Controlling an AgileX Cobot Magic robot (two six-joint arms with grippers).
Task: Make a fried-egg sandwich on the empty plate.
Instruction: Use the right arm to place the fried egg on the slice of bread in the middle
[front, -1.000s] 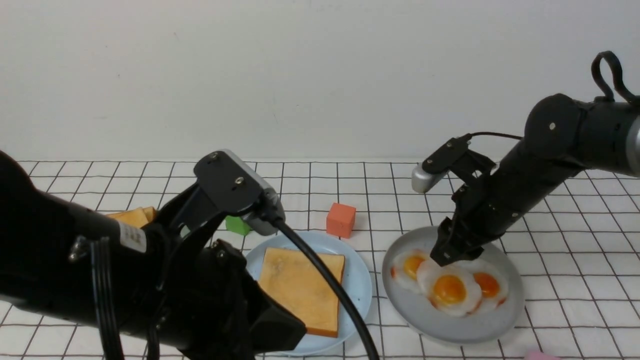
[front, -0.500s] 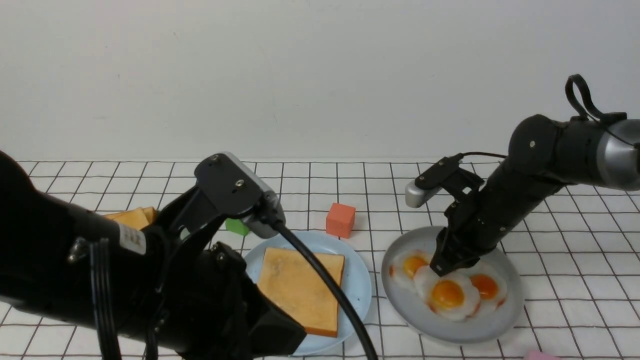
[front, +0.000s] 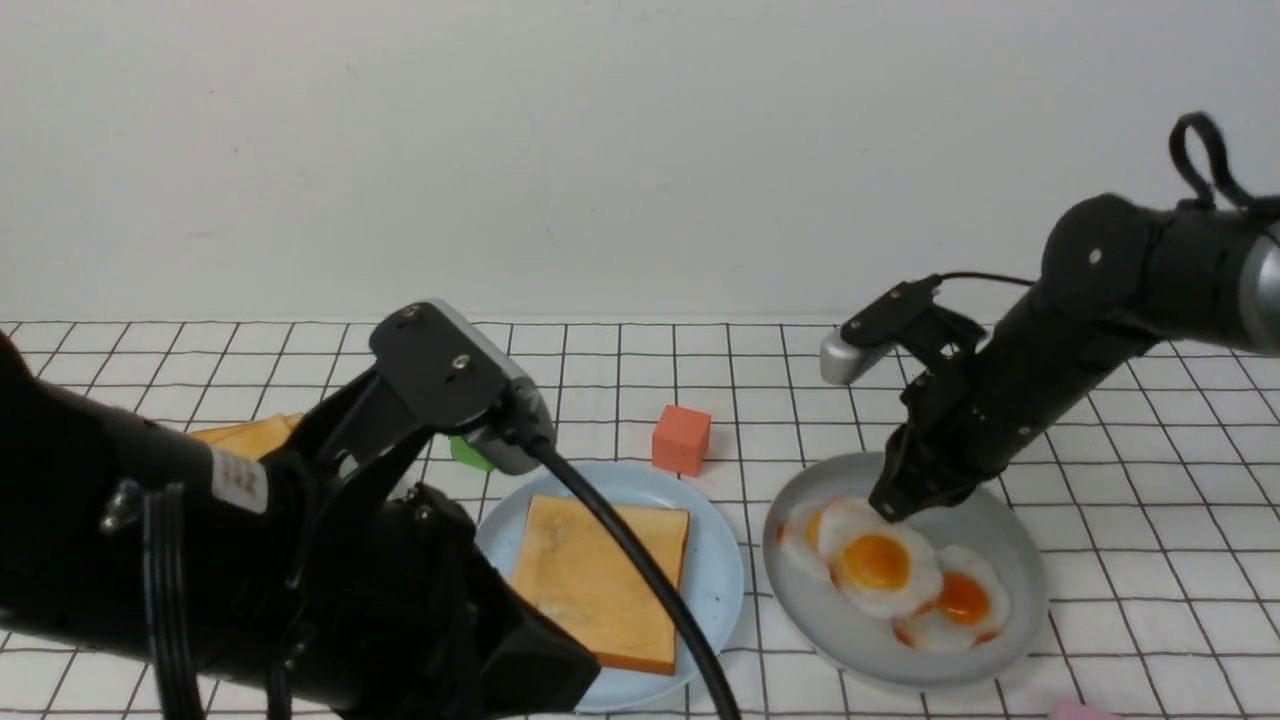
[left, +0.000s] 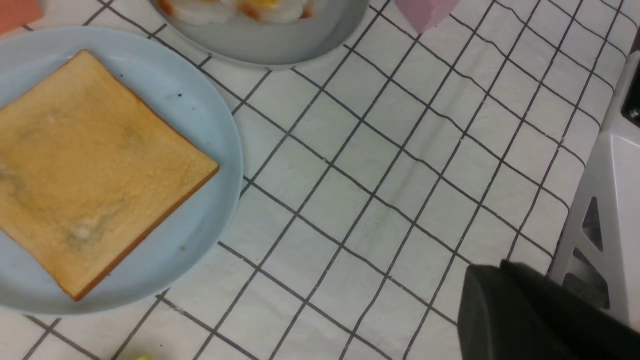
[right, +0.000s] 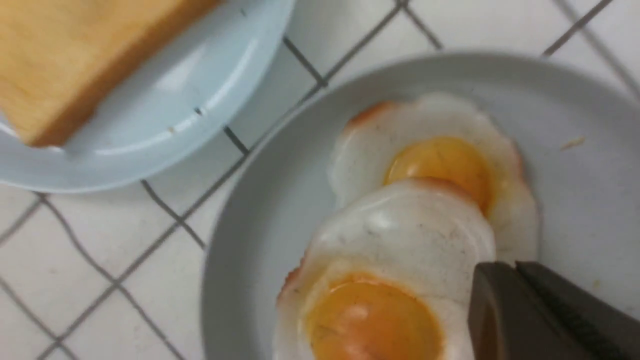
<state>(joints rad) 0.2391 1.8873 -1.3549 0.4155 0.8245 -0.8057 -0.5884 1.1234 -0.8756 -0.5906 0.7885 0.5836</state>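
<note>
Grey plate (front: 1012, 545) on the robot's right carries the eggs. Within the last second the right gripper (front: 893, 508) has clenched on the far white edge of the topmost fried egg (front: 880, 562). That egg has slid leftward across the two other eggs (front: 957, 600) and looks raised at the pinched edge. The pick-up therefore appears secured, and the carry to the light-blue plate (front: 722, 585) is judged to be next. That plate sits just beside the grey one on the tabletop (front: 1150, 520) and bears a single toast slice (front: 600, 575): square, golden-brown, darker at the crust, lying flat. The sandwich so far is only its bottom layer. Left gripper (left: 492, 285), clenched on nothing, hovers over bare tabletop beside the light-blue plate.
</note>
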